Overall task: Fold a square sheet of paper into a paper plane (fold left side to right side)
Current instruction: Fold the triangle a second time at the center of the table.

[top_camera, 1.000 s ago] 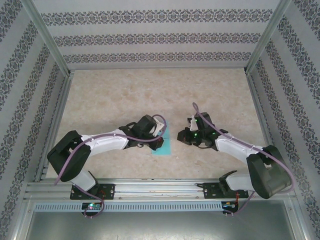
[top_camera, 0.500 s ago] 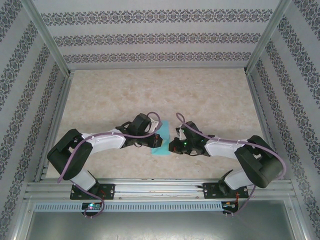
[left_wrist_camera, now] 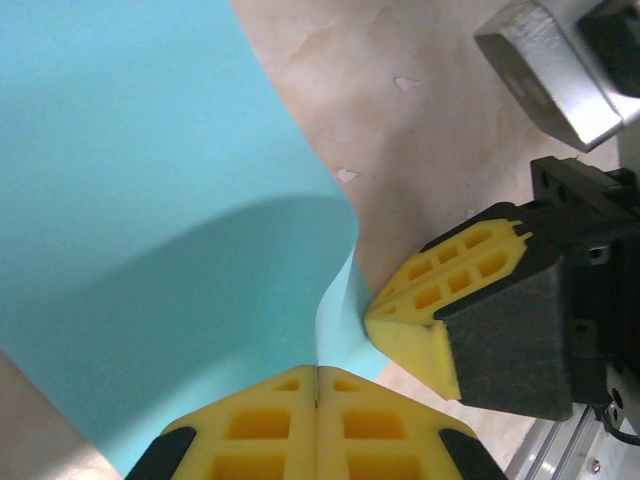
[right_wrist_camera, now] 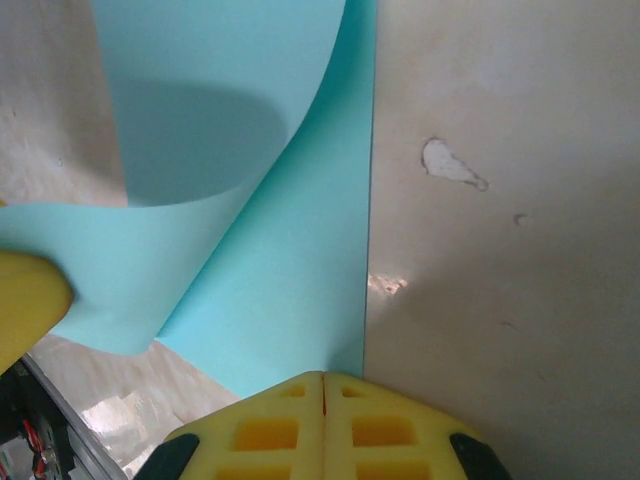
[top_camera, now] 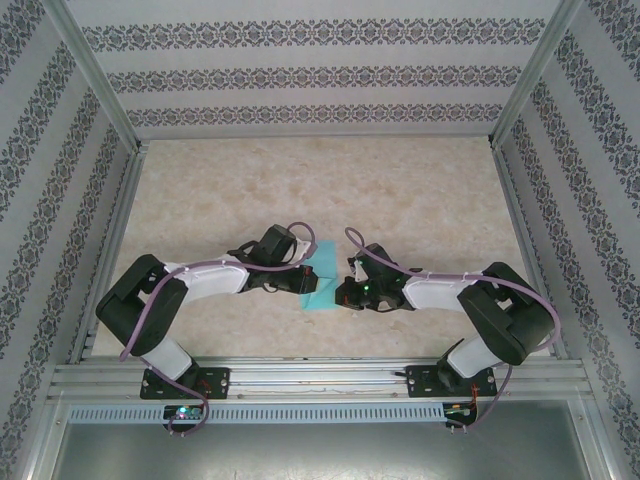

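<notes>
On the table (top_camera: 400, 190), curled turquoise sheet (top_camera: 322, 290)

square sheet of paper (left_wrist_camera: 150, 200): thin paper, smooth, matt
fingers (left_wrist_camera: 250, 425): yellow plastic, matt, moulded hollow cells
finger backing (left_wrist_camera: 510, 330): black, dull, slightly grainy
bench (right_wrist_camera: 500, 250): mottled beige, low sheen, small chipped patches
frame rails (top_camera: 320, 378): bare metal, satin

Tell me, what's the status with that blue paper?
Left end effector shut on the square sheet of paper, sheet curled over. Right end effector shut, tip at its edge. Nothing blocking.
</notes>
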Action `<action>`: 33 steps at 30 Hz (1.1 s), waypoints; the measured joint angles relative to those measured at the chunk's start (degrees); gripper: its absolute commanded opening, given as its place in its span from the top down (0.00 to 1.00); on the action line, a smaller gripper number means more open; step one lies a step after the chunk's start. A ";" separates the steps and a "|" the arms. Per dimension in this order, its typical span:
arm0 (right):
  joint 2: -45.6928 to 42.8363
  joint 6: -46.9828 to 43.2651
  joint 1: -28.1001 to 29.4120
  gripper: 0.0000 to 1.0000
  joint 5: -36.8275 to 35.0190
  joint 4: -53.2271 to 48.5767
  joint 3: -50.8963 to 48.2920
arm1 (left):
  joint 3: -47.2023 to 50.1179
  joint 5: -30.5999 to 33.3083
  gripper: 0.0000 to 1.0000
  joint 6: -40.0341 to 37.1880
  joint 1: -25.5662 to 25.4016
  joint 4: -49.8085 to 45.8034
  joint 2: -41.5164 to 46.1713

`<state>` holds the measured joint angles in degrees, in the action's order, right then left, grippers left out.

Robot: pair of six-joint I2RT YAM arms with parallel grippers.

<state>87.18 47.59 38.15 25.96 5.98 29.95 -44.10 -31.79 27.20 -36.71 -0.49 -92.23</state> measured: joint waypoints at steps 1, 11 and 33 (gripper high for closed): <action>0.00 -0.02 0.00 1.00 -0.02 -0.17 0.07 | 0.00 -0.11 1.00 -0.17 0.26 -0.33 -0.04; 0.37 -1.81 0.00 1.00 -0.22 -3.02 1.64 | -0.02 -1.55 1.00 -2.89 2.62 -0.55 -1.84; 0.68 -2.86 0.00 1.00 -0.24 -4.76 2.56 | -0.04 -3.23 1.00 -6.05 6.14 -0.35 -5.09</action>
<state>87.85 44.73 38.15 25.71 1.21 32.51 -44.14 -35.03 21.15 -30.57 -0.84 -97.32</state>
